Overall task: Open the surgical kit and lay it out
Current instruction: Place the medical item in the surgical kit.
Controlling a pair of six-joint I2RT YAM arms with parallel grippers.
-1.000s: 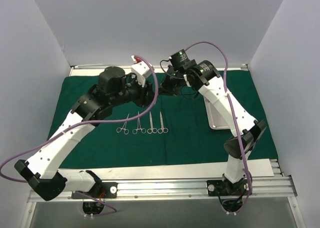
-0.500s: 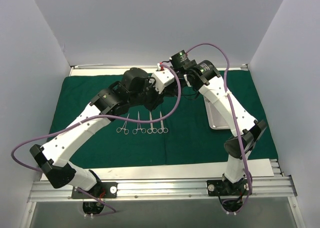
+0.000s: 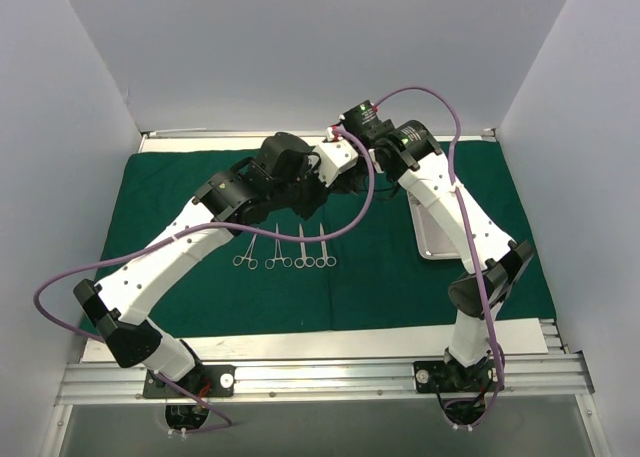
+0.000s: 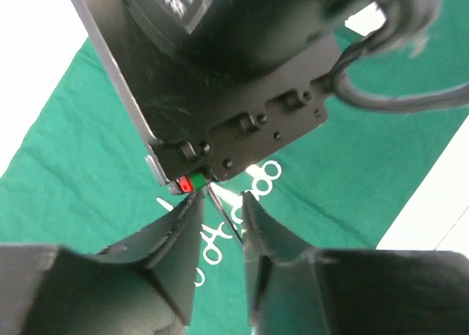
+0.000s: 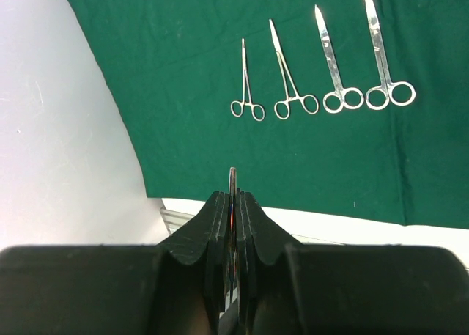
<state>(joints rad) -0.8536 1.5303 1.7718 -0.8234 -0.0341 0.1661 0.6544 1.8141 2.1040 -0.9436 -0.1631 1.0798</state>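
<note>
arms [image 3: 170, 262]: 2, white | joints [image 3: 281, 157]: black | cables [image 3: 415, 88]: purple | lights [image 3: 356, 110]: green

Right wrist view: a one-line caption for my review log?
Right gripper shut on a slim silver instrument above the green drape, four ring-handled instruments lined up beyond.

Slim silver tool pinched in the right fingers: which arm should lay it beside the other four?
Left, probably. The left fingers straddle the slim silver tool clamped by the right fingers, and the row of four silver ring-handled instruments lies on the dark green cloth drape nearer the left arm.
</note>
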